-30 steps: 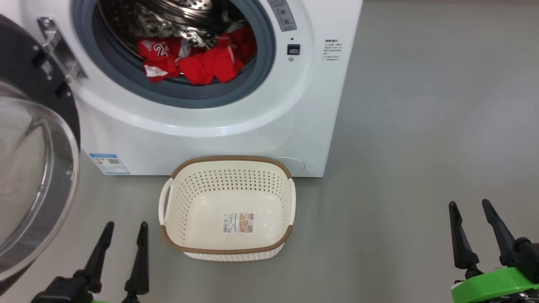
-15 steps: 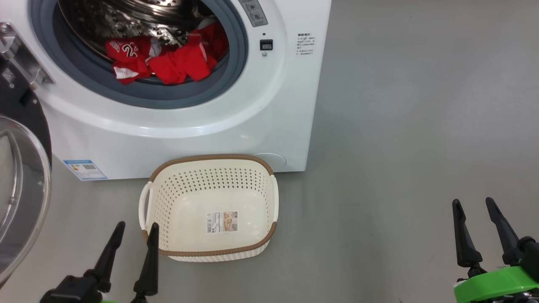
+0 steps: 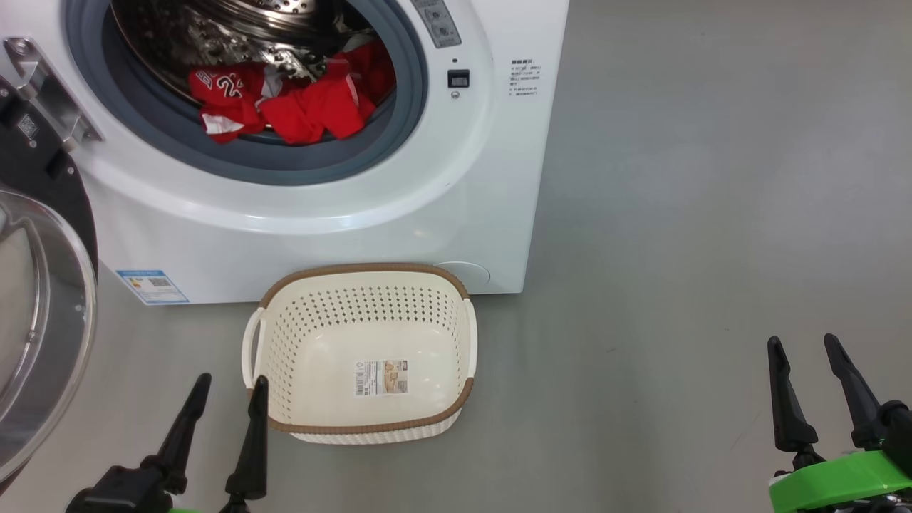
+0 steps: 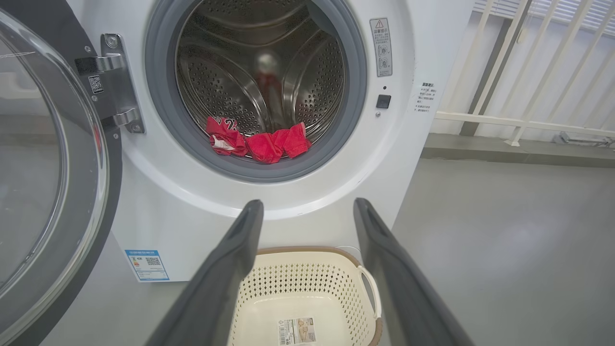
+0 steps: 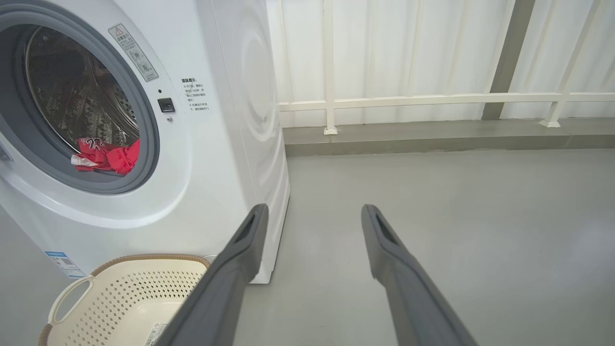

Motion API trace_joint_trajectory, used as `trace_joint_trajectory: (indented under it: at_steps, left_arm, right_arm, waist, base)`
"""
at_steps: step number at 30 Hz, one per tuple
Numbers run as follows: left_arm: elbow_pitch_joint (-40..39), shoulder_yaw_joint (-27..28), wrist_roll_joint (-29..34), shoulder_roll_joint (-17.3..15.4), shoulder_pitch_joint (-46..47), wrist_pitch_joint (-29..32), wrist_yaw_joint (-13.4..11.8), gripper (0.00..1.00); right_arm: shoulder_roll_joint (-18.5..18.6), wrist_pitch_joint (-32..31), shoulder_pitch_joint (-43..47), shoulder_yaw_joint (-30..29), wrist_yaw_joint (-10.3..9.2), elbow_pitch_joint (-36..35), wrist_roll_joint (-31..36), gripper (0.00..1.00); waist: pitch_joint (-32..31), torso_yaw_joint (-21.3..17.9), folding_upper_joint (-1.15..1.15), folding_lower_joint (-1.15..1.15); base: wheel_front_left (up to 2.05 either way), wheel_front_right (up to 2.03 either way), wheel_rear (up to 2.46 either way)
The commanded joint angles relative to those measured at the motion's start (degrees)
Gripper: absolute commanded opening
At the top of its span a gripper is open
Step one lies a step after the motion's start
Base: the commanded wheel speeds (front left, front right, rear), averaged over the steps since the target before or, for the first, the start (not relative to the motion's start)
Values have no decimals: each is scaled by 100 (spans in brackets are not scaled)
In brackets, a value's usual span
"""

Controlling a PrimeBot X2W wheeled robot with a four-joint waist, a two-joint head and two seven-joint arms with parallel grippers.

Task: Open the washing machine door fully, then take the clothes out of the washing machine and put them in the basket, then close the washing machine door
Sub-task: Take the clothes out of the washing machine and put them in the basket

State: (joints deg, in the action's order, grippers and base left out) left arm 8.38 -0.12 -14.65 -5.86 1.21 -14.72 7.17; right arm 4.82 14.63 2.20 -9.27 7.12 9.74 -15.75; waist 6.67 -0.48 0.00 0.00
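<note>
The bright red jersey clothes (image 3: 285, 100) with white trim and numbers are sitting at the front lip of the steel drum (image 4: 259, 72) in the big white front-loading washing machine (image 3: 320, 214). That's straight up and back from the small cream perforated plastic basket (image 3: 360, 274) with the brown rim. The basket is parked on the grey floor (image 3: 677, 249) against the machine's front.

The heap stretches sideways across the drum mouth, numbered piece toward the basket's left. The glossy black round door (image 3: 43, 335) with its glass bowl hangs swung out well left of the basket, and it looks open enough to me.

The left claw (image 3: 231, 380) is just beside the basket's near left corner, fingers spread wide with nothing in them. The right claw (image 3: 801, 340) is way off to the basket's right, also wide and carrying nothing.

So the left arm is clearly closer. From it the clothes are ahead, up and a bit right. I'd reach in with that one and pinch across the heap's short side.
</note>
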Motion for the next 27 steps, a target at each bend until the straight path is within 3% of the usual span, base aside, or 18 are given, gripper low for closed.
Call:
trace_joint_trajectory:
  at_steps: [1,13,27]
  left_arm:
    - [-163,178,0,-102,162,-28,32,100]
    - [-179,111,-81,-105,173,-28,32,100]
    - [-188,95,-119,-134,255,-28,32,100]
  right_arm:
    - [72,37,-91,98,36,-147,-2,100]
    - [85,37,-74,146,36,-132,-5,100]
    - [63,37,-150,221,36,-125,-10,100]
  waist:
    - [-14,17,0,0]
    - [-25,75,0,0]
    - [89,67,0,0]
  base:
    - [0,0,0]
    - [16,-18,2]
    - [134,-137,3]
